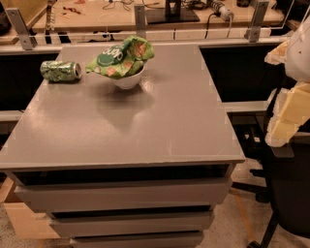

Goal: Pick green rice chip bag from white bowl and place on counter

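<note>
The green rice chip bag [121, 57] is crinkled, with a dark green oval logo, and lies on top of the white bowl [129, 80], overhanging its rim on both sides. The bowl stands on the back part of the grey counter [145, 126]. My gripper [282, 85] is at the right edge of the view, off the counter's right side and well away from the bag. Its two yellowish fingers [289, 114] stand apart with nothing between them.
A green patterned soda can [60, 70] lies on its side on the counter, left of the bowl. A wooden workbench [145, 14] with cables and metal brackets runs behind the counter. A dark office chair [286, 193] stands to the right, below the gripper. Drawers front the cabinet.
</note>
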Robot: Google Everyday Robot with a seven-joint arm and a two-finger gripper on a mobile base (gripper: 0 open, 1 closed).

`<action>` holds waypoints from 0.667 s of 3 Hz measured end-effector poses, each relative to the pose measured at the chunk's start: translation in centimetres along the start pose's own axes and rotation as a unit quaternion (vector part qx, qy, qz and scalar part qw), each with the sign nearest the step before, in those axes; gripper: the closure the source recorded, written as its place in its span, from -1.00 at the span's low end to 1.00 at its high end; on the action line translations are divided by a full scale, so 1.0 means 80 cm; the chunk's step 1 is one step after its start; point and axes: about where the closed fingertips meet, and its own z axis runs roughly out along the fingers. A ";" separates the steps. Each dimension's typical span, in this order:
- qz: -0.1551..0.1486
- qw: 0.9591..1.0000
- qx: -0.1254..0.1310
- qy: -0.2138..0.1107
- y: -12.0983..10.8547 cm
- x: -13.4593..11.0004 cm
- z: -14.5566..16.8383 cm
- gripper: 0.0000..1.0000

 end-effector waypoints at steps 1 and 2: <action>0.000 1.000 0.000 0.000 0.000 0.000 0.000 -1.00; -0.015 1.000 0.009 -0.015 -0.010 -0.015 0.007 -1.00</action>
